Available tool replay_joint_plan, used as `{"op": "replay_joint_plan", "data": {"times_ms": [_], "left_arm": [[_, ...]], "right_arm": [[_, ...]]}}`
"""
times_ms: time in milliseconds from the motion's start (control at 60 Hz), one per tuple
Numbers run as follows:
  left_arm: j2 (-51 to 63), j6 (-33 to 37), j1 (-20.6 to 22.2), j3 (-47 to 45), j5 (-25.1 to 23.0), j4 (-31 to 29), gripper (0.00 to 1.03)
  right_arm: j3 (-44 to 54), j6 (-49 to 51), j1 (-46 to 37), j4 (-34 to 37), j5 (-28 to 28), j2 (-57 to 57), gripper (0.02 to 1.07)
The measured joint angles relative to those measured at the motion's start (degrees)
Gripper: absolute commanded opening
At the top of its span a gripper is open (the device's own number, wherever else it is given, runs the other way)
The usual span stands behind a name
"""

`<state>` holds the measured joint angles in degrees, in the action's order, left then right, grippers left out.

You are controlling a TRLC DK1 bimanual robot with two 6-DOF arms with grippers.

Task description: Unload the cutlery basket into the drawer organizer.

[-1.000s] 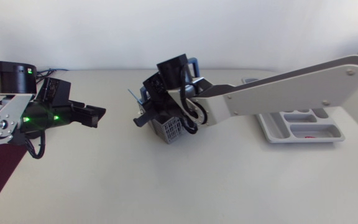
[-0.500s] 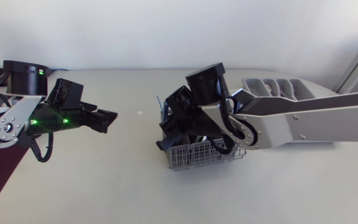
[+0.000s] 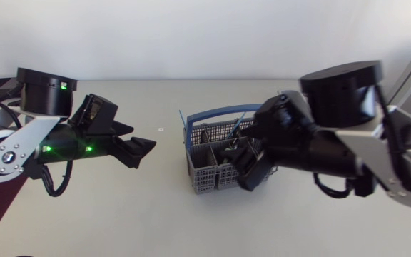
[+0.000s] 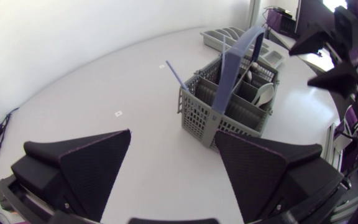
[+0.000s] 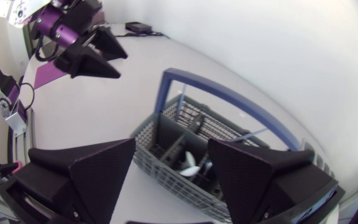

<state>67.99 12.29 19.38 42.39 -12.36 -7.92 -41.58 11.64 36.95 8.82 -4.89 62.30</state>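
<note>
Roughly at the middle of the white tabletop [image 3: 120, 214] stands the grey slotted plastic cutlery basket [image 3: 205, 177], upright, with its arched blue handle [image 3: 212, 112] raised over it. The basket is divided into compartments. A white plastic spoon [image 4: 264, 93] rests bowl-up in one of them, and dark pieces of cutlery, too small to tell apart, sit in others. A thin blue stick [image 4: 177, 74] leans out of the basket's corner nearest the left arm.

The matte black left gripper [image 4: 173, 167] hangs above the tabletop on the basket's left side, well apart from it and pointing toward it. Its two wedge fingers are spread wide, and between them there is only bare tabletop; they touch nothing.

The matte black right gripper [image 5: 173, 171] hangs over the basket's half nearest the right arm. Its fingers are also spread wide and grip nothing. In the right wrist view the basket's compartments and the spoon show through the gap between the fingers, lower than the fingertips. Whether a fingertip brushes the basket's rim I cannot tell.

The grey plastic drawer organizer tray [image 4: 224, 34] lies on the tabletop beyond the basket as seen from the left gripper, toward the far edge.
</note>
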Motion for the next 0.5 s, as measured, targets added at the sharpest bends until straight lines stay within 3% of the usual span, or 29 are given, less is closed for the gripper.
{"op": "replay_joint_plan", "data": {"times_ms": [150, 317, 400, 500], "left_arm": [[1.6, 0.0, 5.2, 1.9, 2.6, -0.2, 0.91], [6.6, 0.0, 8.2, 4.9, 3.9, -0.5, 0.87], [9.1, 0.0, 8.6, 5.4, 4.2, -0.4, 0.86], [11.0, 0.0, 9.1, 5.4, 4.7, -0.3, 0.71]], "right_arm": [[1.5, 2.1, -14.3, 3.3, -5.8, -8.1, 0.51], [3.0, 4.8, -29.6, 2.5, -12.7, -8.4, 0.23], [4.3, 5.6, -34.3, -0.2, -14.6, -5.6, 0.17], [5.1, 6.3, -37.5, -3.2, -16.0, -0.1, 0.16]]}}
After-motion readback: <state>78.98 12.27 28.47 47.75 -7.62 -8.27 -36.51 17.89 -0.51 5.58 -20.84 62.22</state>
